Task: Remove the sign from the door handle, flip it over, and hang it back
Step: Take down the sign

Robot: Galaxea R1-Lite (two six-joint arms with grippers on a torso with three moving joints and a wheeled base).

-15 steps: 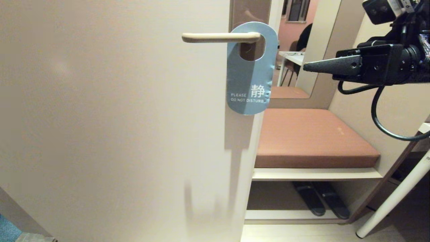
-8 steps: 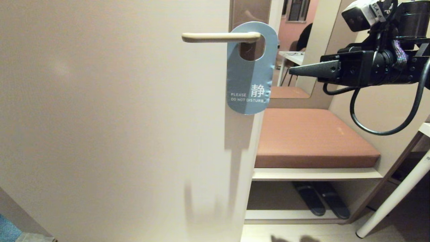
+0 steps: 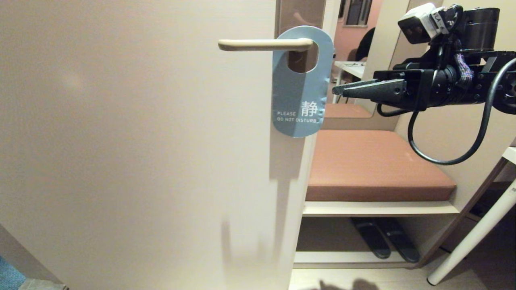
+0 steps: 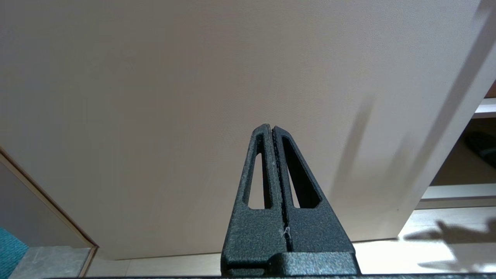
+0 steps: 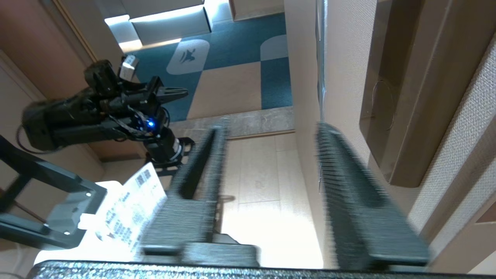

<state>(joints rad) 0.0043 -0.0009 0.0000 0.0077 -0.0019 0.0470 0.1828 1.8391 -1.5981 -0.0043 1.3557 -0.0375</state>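
The sign (image 3: 300, 86) hangs blue-grey face out on the door handle (image 3: 262, 44), lever through its oval hole. Right pincer (image 3: 336, 89) is level, just beside the sign's right edge, not touching; fingers parted, holding nothing. Left pincer (image 4: 272, 130) is closed and empty, low by the door (image 3: 141, 141). The open shelf (image 3: 342, 259) under the bench cushion (image 3: 375, 161) holds 2 dark slippers (image 3: 383, 237).

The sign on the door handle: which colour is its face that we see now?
Blue-grey with white lettering; the sign shows best in the head view.
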